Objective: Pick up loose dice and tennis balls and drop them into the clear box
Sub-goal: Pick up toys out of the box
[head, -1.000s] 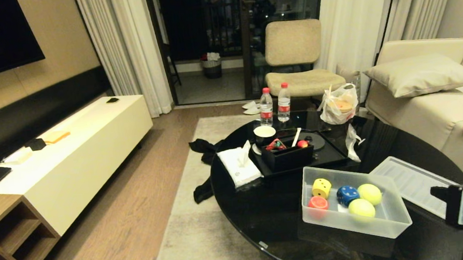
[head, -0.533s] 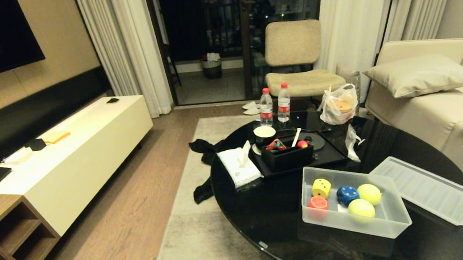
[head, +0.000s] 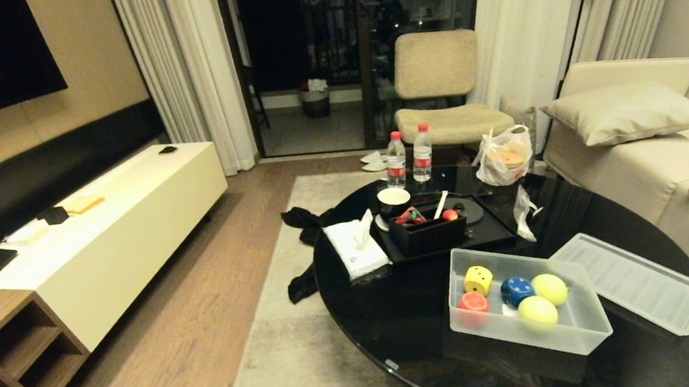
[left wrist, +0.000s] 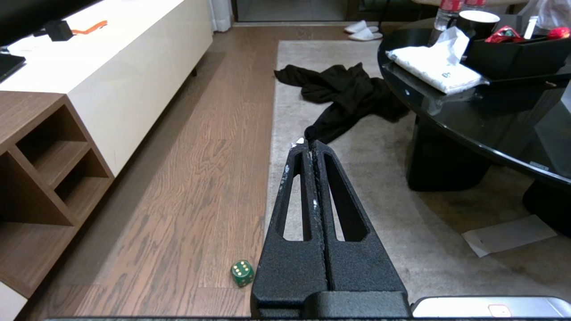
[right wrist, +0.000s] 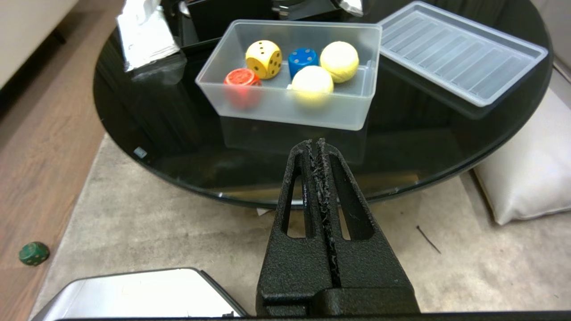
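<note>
Hanging low off the near edge of the black round table (right wrist: 134,133), the right gripper (right wrist: 317,145) has its 2 fingers pressed together with nothing between them, tips aimed toward the clear box (right wrist: 290,111). Left gripper (left wrist: 311,145) sits low over the rug (left wrist: 379,178) edge, fingers also pressed together and empty, pointing across the floor at a heap of black cloth (left wrist: 348,96). Neither arm shows in the head view.

Clear box (head: 528,333) stands open on the table near the front edge, lid (head: 630,284) lying flat just beside it on the robot's right. Inside: yellow die (head: 478,279), red die (head: 473,302), blue die (head: 517,290), and 2 tennis balls (head: 550,288) touching each other. Red die is partly blurred through the box wall in the right wrist view.

1 green die (left wrist: 242,273) lies loose on the wood floor (left wrist: 200,178) beside the rug, well apart from the box; also seen at the frame edge in the right wrist view (right wrist: 34,253). No tan die can be made out. Contents of the small black box (head: 427,231) behind the clear one are too small to identify. Table base mostly cut off.
</note>
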Tool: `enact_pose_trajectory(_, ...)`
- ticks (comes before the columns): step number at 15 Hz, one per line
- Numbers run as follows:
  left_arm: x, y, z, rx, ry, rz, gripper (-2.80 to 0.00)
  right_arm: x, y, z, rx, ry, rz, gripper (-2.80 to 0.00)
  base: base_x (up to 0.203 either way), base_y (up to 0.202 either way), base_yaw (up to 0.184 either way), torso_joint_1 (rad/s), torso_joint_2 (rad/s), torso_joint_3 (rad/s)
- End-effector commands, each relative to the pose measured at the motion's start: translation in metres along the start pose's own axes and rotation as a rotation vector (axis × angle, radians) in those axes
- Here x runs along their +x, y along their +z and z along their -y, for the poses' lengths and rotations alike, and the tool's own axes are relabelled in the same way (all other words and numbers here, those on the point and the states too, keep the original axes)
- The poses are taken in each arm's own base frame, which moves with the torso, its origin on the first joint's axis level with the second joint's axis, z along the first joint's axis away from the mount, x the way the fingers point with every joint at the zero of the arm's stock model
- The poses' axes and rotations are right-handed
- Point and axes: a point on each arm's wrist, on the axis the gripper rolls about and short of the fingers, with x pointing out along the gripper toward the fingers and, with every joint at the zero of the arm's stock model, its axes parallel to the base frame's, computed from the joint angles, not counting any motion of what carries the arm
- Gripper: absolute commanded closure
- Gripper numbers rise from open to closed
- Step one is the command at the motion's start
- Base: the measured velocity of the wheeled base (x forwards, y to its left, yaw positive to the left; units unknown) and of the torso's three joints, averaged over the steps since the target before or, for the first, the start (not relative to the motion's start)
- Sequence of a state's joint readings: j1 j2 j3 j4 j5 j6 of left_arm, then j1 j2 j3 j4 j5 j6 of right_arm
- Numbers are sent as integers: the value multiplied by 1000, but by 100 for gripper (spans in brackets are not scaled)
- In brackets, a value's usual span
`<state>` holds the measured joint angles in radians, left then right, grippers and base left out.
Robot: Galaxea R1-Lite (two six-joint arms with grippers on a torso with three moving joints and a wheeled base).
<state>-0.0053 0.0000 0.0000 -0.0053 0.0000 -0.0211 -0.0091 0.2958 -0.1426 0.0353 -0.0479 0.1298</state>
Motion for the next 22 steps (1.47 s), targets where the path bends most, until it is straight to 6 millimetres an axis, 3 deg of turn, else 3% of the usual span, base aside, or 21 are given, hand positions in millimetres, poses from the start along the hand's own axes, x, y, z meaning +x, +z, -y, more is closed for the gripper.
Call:
enact_pose_trajectory(1, 0, 0, 0, 0, -1, -1, 0, -14, -18, 3, 4, 12, 63, 0, 0, 0, 0, 0, 0, 0)
enact_pose_trajectory(6, 0, 0, 0, -2, 1, -1, 0, -23, -39, 6, 5, 20, 82, 0, 0, 0, 0, 0, 0, 0)
enact_pose_trajectory(22, 0, 0, 0, -2, 0, -1, 0, -21, -41, 7, 79, 4, 78, 0, 0, 0, 0, 0, 0, 0)
